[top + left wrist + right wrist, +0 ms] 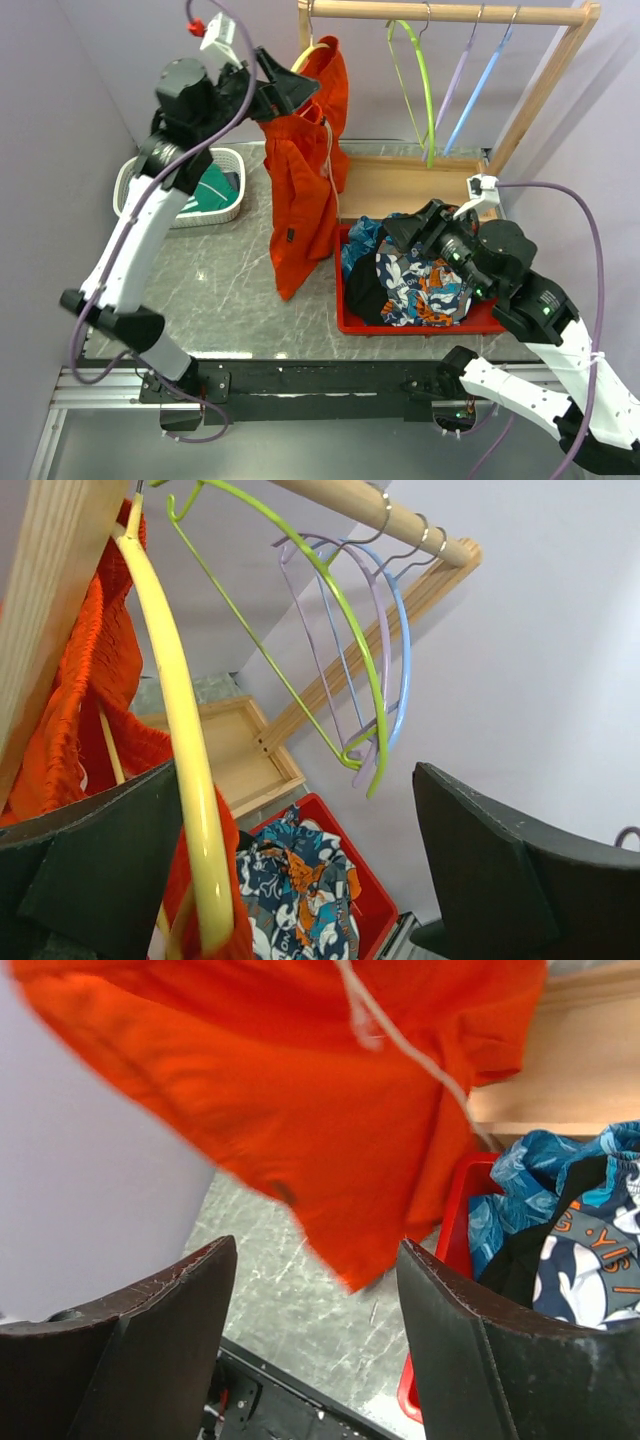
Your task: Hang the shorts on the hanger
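The bright orange shorts [300, 180] hang from the yellow hanger [308, 52] at the left end of the wooden rail, their lower leg hanging free above the table. My left gripper [290, 92] is up against the shorts' top and is open. In the left wrist view the yellow hanger [185, 760] runs just inside the left finger [100, 870], unclamped, with the shorts [90, 700] draped behind it. My right gripper [400, 228] is open and empty over the red tray, pointing at the shorts [300, 1110], whose white drawstring [400, 1045] dangles.
A lime green hanger [420, 90], a lilac one [455, 85] and a blue one [487, 80] hang on the wooden rack [450, 12]. A red tray [345, 300] holds blue-patterned garments [420, 280]. A white basket [130, 180] with a green shirt [215, 188] stands at the back left.
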Available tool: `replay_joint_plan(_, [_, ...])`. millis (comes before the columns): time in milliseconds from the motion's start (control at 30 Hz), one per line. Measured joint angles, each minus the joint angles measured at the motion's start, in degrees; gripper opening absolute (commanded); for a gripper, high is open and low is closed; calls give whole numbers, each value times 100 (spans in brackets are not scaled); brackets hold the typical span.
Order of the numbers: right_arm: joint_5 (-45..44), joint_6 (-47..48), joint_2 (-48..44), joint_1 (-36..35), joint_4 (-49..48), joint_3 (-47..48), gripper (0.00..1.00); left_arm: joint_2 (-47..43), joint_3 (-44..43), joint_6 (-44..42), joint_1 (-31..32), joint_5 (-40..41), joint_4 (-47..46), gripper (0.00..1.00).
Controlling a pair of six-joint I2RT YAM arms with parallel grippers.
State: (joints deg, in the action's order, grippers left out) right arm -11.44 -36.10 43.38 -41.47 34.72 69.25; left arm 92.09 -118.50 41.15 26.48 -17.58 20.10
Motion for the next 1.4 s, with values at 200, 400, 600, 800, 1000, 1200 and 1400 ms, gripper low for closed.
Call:
replay_joint_plan(200, [-76,13,94,0,-153,-330,76,-964,699,-267,9,302,243,96])
replay_joint_plan(400, [-122,22,273,0,-275,-442,77,-1613,1364,-494,11,590,332,96])
replay_joint_plan(600, [-140,39,332,0,-409,-636,78,-1606,1447,-643,13,787,424,97])
replay_joint_plan(800, [-105,164,680,0,-562,-531,78,-1572,1447,-765,11,1344,682,88])
replay_joint_plan(1000, [26,400,1478,0,-688,251,77,-1322,1003,-1154,11,1532,942,76])
replay_joint_plan(1200, [122,511,2444,0,-874,1659,73,-761,238,-1397,26,1397,990,69])
replay_joint_plan(1400, [17,402,3425,0,-944,2741,70,-289,0,-1615,166,1445,992,66])
